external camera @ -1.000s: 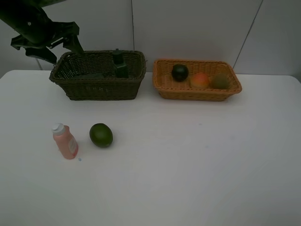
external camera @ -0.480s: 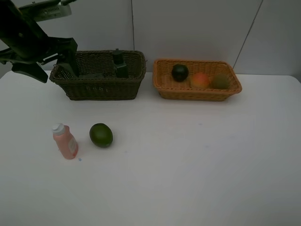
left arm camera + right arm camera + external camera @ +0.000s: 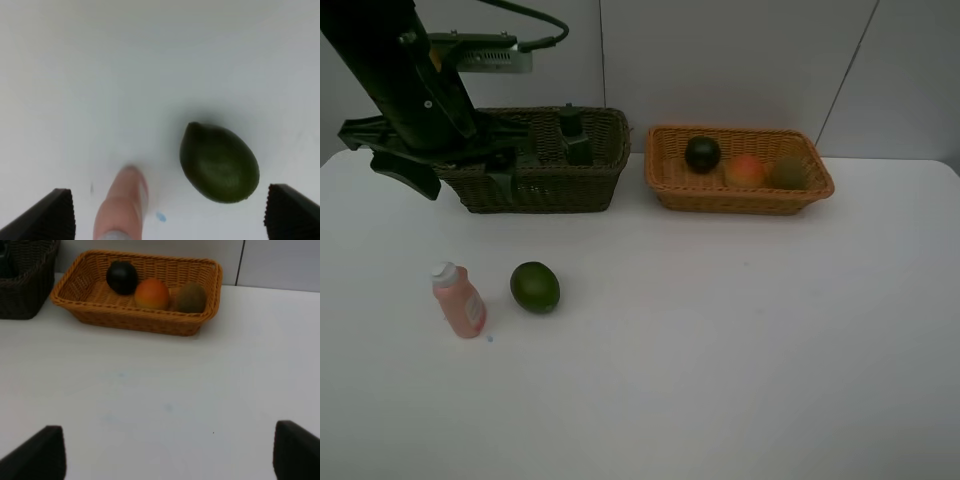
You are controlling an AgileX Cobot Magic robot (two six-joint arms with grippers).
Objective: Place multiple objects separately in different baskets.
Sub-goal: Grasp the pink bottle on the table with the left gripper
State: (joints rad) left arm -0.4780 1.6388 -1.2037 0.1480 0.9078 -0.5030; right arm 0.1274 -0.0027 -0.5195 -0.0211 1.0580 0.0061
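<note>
- Left gripper [image 3: 458,178] hangs above the table in front of the dark basket [image 3: 560,192], jaws spread wide, holding nothing
- Right gripper [image 3: 166,451] is equally wide, holding nothing
- Pink bottle [image 3: 459,301] and green fruit [image 3: 535,287] rest near each other on the white table [image 3: 720,350], not touching
- Mangosteen [image 3: 702,154], peach [image 3: 745,171] and kiwi [image 3: 787,172] sit in the light basket [image 3: 740,200]
- Pump bottle [image 3: 574,135] stands in the dark basket

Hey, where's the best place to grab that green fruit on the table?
Probably its widest middle, coming straight down from above: the green fruit is a smooth egg shape lying on the table, and the pink bottle sits close beside it.
</note>
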